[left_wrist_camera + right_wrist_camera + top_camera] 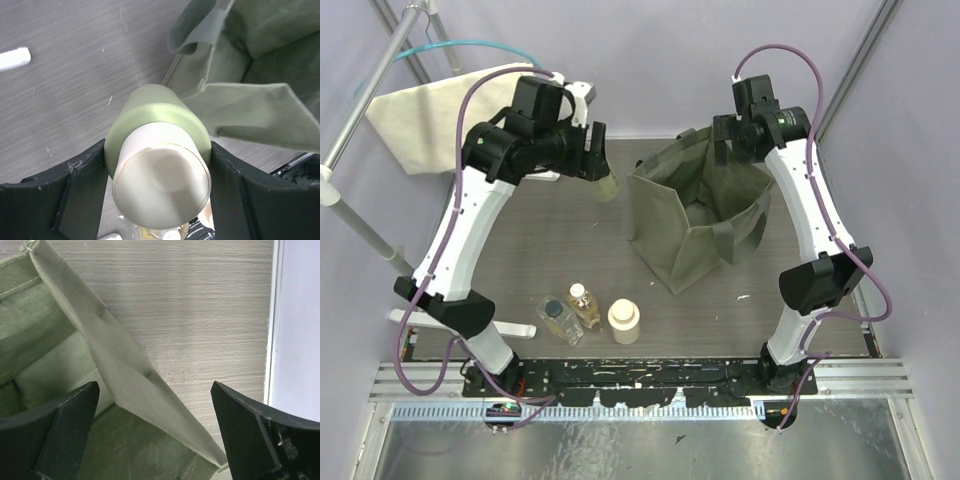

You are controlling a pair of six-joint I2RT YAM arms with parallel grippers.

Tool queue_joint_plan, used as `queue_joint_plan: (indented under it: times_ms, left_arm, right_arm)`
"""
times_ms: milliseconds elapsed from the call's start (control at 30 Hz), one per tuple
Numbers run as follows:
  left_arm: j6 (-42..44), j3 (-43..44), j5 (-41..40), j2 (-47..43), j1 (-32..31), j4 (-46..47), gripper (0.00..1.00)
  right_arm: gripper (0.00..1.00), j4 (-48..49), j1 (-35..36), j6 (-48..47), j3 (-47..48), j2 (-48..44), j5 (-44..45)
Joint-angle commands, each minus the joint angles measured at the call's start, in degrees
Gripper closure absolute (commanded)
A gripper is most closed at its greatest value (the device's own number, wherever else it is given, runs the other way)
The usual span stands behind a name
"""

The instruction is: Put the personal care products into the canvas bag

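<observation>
Left jaws grip the olive-yellow bottle with cream cap (pixel 150 107) near its cap, just beside the olive-green canvas bag (pixel 655 225); it looks light, stiff and slick. Right jaws gape wide over the bag's rim.

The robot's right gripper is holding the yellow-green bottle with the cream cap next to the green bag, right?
Not quite. It is the left gripper that holds the olive-yellow bottle with the cream cap next to the canvas bag; the left wrist view shows it. The right gripper is open, holding nothing.
</observation>
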Motion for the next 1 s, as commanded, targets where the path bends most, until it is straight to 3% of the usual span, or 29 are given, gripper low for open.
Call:
queue_joint_plan:
  times_ms: [0, 133, 267, 500, 567, 733, 967]
  left_arm:
    - [-0.3, 8.0, 4.4, -2.6, 0.1, 9.9, 1.0]
    - [-0.5, 11.9, 7.9, -1.6, 0.1, 11.8, 1.0]
    - [-1.3, 12.5, 10.6, -2.4, 0.1, 15.6, 1.0]
    - [-3.3, 12.3, 14.9, -4.3, -0.2, 18.2, 1.0]
    - [-3.5, 10.8, 15.0, -4.9, -0.3, 18.8, 1.0]
    - [-4.1, 9.8, 16.3, -4.6, -0.4, 20.4, 1.0]
    - [-4.9, 9.8, 18.5, -3.5, -0.9, 21.9, 1.0]
  right_arm:
    - [0.0, 1.1, -0.3, -0.7, 3.7, 0.2, -1.4]
    - [0.02, 0.7, -0.3, -0.8, 3.9, 0.6, -4.0]
    - [0.23, -0.2, -0.2, -0.2, 3.6, 0.8, -8.2]
    - [0.28, -1.5, 1.1, 0.8, 2.4, 0.2, -9.6]
    - [0.35, -1.5, 2.7, 1.4, 2.4, 0.3, -10.7]
    - [0.7, -1.4, 8.4, 3.7, 3.1, 1.7, -12.0]
    - [0.91, -1.5, 14.0, 7.0, 4.6, 2.5, -13.4]
